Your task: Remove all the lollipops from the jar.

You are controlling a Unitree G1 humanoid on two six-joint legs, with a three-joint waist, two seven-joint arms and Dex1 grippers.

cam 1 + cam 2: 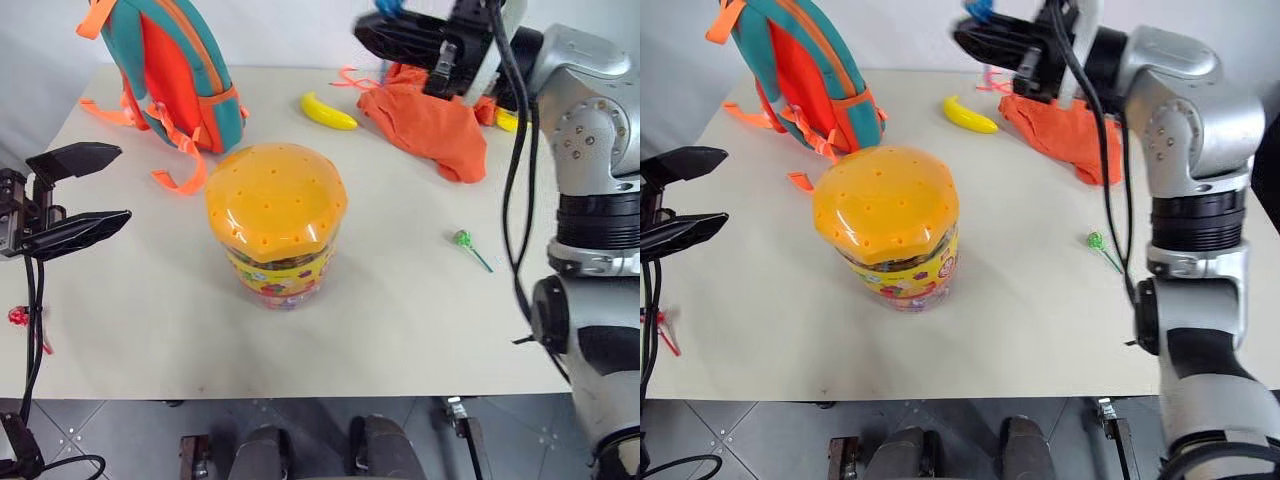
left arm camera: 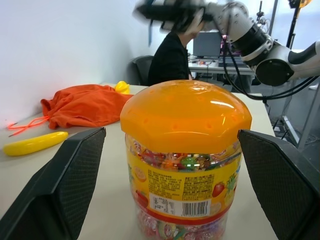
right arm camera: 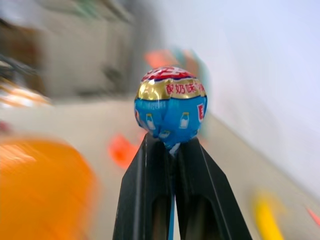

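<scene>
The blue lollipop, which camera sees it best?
The right wrist view: the blue lollipop sits big and close, its stick pinched between the shut fingers of the right gripper. Both eye views catch just a blue speck of it at the gripper's tip.

The two head cameras looked forward and down over the table, sharing nearly one scene, with the jar near its middle. The left wrist camera sat low and close to that jar, facing across the table. The right wrist camera looked along its closed fingers at a blue lollipop, very near.
</scene>
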